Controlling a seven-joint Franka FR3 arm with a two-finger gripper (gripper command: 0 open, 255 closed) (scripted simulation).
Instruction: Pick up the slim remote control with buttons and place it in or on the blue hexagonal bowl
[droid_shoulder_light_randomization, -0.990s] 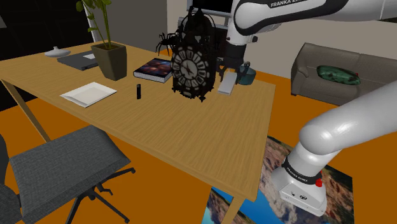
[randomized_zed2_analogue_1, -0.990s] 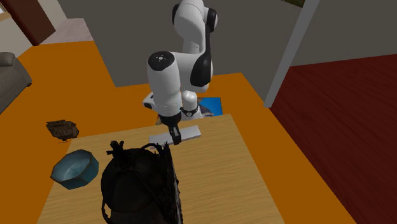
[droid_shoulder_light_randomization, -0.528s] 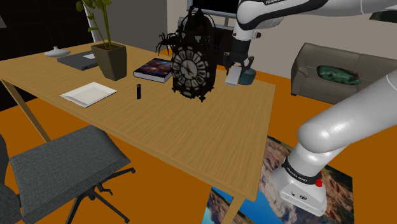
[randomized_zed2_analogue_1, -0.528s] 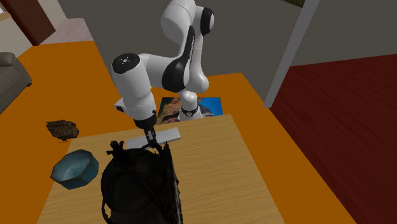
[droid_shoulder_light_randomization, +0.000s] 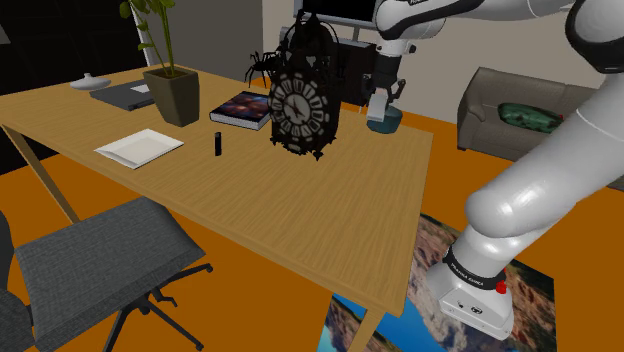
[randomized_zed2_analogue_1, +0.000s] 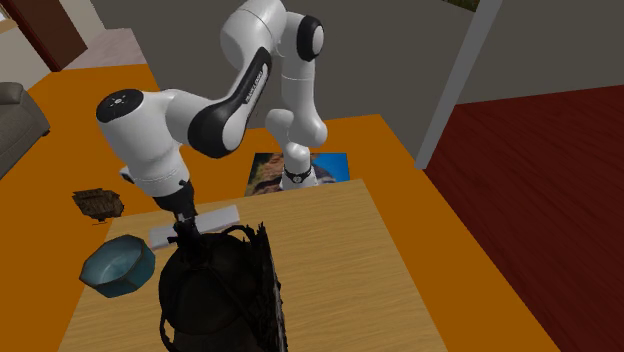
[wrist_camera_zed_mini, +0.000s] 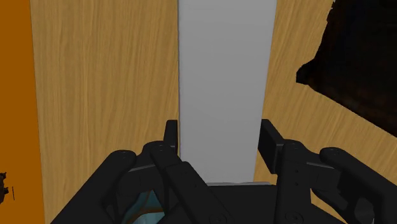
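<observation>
Wrist view gives you the grip: tool (wrist_camera_zed_mini: 219, 141) clenched on the plain grey remote (wrist_camera_zed_mini: 222, 76), a finger on each long side. Second exterior view gives you the place: remote held level above the counter (randomized_zed2_analogue_1: 330, 290), just to that view's right of the blue bowl (randomized_zed2_analogue_1: 118, 265), next to the black clock (randomized_zed2_analogue_1: 220, 300).

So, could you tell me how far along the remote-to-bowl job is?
Done: the gripper is shut on the pale grey remote, lifted above the wooden table. In hand: it hangs just beside the blue bowl. Left: move over the bowl, lower, release.
</observation>
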